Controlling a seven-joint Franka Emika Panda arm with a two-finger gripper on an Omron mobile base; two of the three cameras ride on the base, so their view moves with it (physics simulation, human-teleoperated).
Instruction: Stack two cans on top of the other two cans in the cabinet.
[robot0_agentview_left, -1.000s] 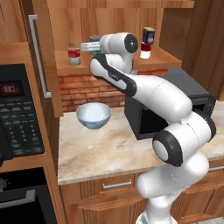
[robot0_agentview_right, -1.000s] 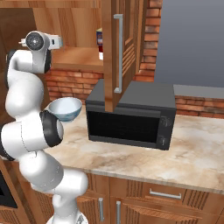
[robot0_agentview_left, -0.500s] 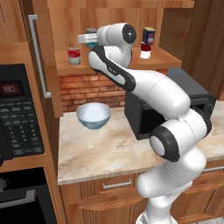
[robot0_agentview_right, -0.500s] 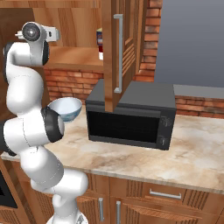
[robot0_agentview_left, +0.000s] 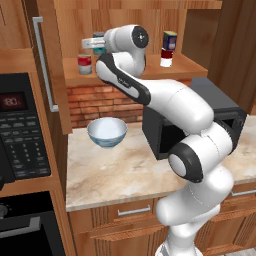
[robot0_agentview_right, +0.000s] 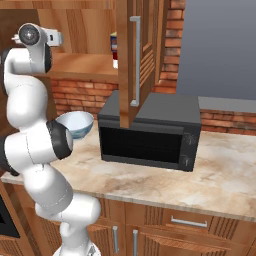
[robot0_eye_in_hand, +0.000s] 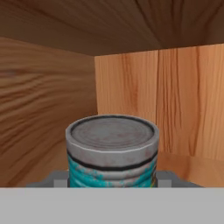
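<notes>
My hand (robot0_agentview_left: 95, 44) is clenched on the teal can (robot0_eye_in_hand: 112, 151), carried high inside the cabinet (robot0_agentview_left: 125, 15) above the red-and-white can (robot0_agentview_left: 84, 64) on the shelf. The dark blue can (robot0_agentview_left: 169, 41) already sits stacked. Next I must centre and lower it gently.

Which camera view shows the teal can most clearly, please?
The hand view shows the teal can best: it is close and central, with its grey lid and teal side plain, between the jaws. In the left base view only a small teal patch appears at the gripper, above the red-labelled can. The right base view gives no clear sight of it.
</notes>
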